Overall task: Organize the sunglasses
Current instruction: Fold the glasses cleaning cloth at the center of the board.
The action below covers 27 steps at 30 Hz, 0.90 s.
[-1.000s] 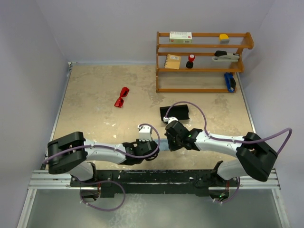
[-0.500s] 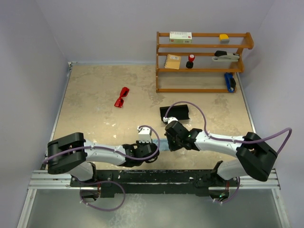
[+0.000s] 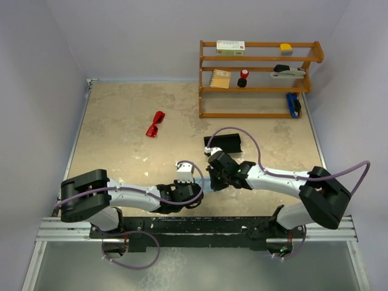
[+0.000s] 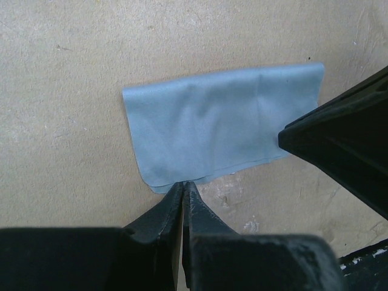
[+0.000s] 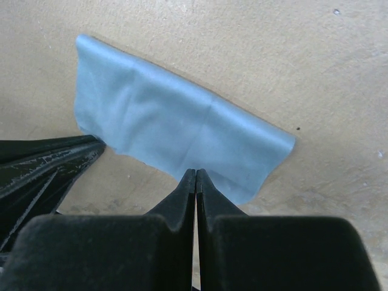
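My left claw (image 4: 183, 185) and right claw (image 5: 196, 173), both pressed together, sit at the cloth's (image 4: 224, 121) edges; the right just edged closer; sunglasses (image 3: 156, 123) lie untouched, well beyond the cloth.

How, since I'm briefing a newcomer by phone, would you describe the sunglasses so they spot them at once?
Start at the wooden shelf at the far right of the table, then look left across the beige top. The sunglasses lie alone there. They are the only bright red thing on the tabletop, and smaller than the black case nearer the shelf.
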Each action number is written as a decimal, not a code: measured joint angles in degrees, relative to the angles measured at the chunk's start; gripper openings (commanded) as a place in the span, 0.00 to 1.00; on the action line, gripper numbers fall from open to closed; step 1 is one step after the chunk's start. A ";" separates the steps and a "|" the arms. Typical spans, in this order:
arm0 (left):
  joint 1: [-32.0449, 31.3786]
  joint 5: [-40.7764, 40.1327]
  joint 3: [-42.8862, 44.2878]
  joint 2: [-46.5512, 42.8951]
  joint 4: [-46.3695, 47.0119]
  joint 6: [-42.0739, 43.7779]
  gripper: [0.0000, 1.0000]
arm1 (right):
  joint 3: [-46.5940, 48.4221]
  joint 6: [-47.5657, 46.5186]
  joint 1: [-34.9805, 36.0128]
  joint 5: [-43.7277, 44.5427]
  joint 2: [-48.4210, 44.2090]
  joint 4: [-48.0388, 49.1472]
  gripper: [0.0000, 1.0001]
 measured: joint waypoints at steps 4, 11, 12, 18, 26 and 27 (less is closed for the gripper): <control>0.00 0.00 0.00 0.00 0.00 -0.02 0.00 | 0.31 0.07 0.11 -1.33 2.14 1.36 0.00; 0.00 -0.02 0.00 0.00 0.00 -0.02 0.00 | 0.46 0.22 0.37 -1.88 3.89 3.08 0.00; 0.00 -0.02 0.00 0.00 0.00 -0.04 0.00 | 0.46 0.22 0.37 -1.86 3.89 3.08 0.00; 0.00 -0.02 0.00 0.00 -0.07 -0.39 0.00 | -0.92 0.22 0.37 -1.90 2.34 2.73 0.00; -0.02 -0.04 -0.11 0.00 0.00 -0.42 0.00 | -2.78 0.26 0.37 -1.49 0.02 1.97 0.00; -0.02 -0.04 -0.13 0.00 0.02 -0.44 0.00 | -2.86 0.24 0.37 -1.44 -0.11 1.92 0.00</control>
